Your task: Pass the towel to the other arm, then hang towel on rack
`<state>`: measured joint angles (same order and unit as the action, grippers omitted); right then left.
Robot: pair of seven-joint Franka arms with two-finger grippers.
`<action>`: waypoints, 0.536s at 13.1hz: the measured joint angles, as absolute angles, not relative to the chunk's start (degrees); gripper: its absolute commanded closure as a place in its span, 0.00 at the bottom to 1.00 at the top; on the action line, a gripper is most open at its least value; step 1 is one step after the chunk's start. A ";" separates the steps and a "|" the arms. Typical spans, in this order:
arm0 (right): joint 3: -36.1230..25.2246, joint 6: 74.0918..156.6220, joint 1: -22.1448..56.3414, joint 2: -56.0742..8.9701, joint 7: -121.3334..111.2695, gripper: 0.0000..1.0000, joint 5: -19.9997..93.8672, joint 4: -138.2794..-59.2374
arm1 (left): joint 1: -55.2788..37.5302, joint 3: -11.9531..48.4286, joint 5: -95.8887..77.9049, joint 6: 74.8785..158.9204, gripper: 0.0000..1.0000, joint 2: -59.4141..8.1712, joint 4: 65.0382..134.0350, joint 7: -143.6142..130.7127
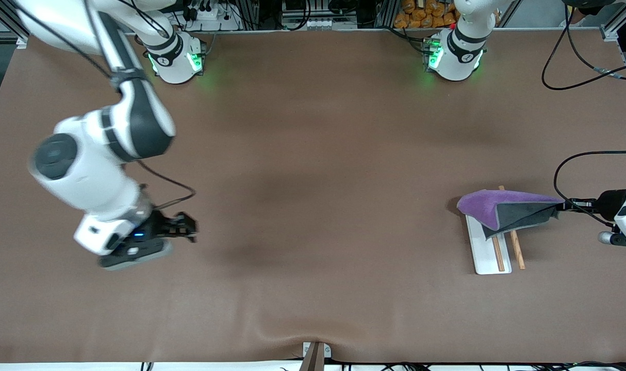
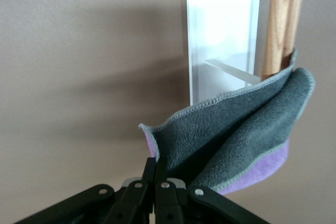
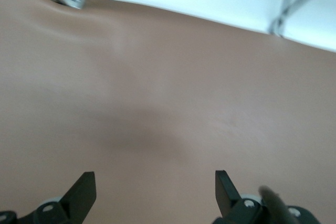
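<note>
The purple towel [image 1: 493, 203] with its dark grey reverse [image 2: 236, 135] is draped over the rack's brown rods [image 1: 516, 250] at the left arm's end of the table. The rack's white base [image 1: 486, 255] lies under it and also shows in the left wrist view [image 2: 220, 30]. My left gripper [image 1: 559, 207] is shut on the towel's corner and holds it stretched out beside the rack; its fingers [image 2: 157, 169] are pressed together on the cloth. My right gripper [image 1: 189, 226] is open and empty over bare table at the right arm's end.
The brown table mat [image 1: 313, 206] covers the whole surface. A metal bracket [image 1: 315, 353] sits at the table's edge nearest the front camera. Black cables [image 1: 576, 67] trail near the left arm's base.
</note>
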<state>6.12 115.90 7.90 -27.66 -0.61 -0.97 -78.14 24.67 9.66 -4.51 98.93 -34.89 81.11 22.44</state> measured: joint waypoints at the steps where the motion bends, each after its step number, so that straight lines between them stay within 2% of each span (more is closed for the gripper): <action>1: 6.14 112.61 6.10 -26.80 -1.71 0.00 -0.97 -78.07 | 25.03 9.66 -4.51 99.22 0.55 -35.09 81.12 23.07; 2: 6.15 108.70 4.63 -25.75 -3.90 0.00 -0.97 -77.97 | 25.16 9.66 -4.51 99.36 0.01 -35.18 81.11 23.26; 4: 6.14 101.23 1.94 -23.32 -7.30 0.00 -0.97 -77.97 | 25.15 9.79 -4.56 99.45 0.00 -35.23 81.11 23.26; 7: 6.15 94.38 -2.34 -17.72 -8.34 0.00 -0.97 -80.59 | 25.17 9.83 -4.58 99.72 0.00 -35.36 81.04 23.09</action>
